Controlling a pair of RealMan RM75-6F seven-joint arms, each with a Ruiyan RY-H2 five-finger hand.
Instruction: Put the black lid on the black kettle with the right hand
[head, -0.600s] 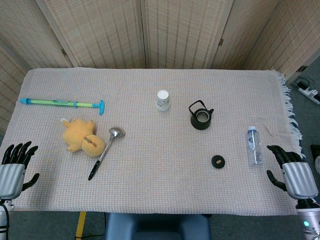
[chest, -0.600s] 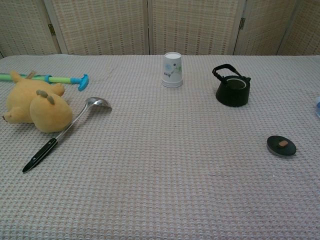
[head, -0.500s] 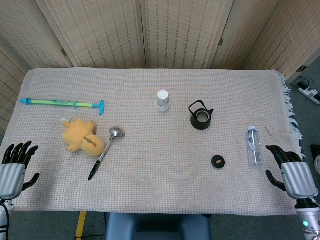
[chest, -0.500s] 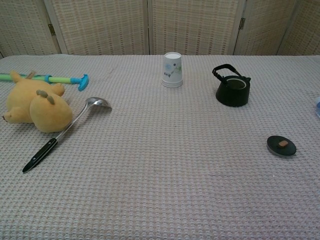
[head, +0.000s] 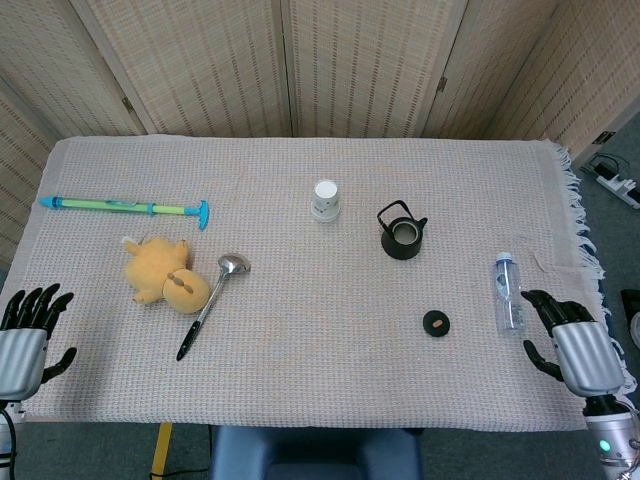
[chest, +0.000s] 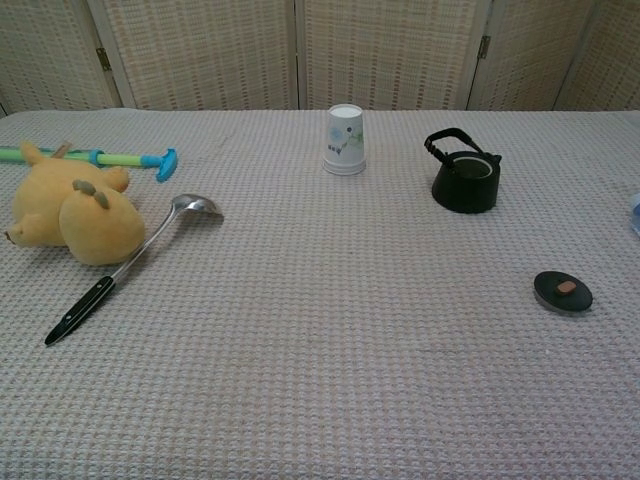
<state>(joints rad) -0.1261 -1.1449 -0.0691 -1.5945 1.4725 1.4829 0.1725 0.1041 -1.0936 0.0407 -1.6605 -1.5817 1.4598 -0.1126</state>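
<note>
The black kettle stands open-topped right of the table's middle, its handle tipped to the back left. The black lid, with a small tan knob, lies flat on the cloth in front of the kettle and a little to its right. My right hand hovers at the table's front right corner, fingers spread and holding nothing, well to the right of the lid. At the front left corner, my left hand is spread and holds nothing. Neither hand shows in the chest view.
A clear water bottle lies between the lid and my right hand. An upside-down paper cup stands left of the kettle. A ladle, a yellow plush toy and a blue-green stick toy lie on the left half.
My right hand has shifted a little to the left, toward the bottle and lid. The left hand has barely moved. Nothing on the table has moved.
</note>
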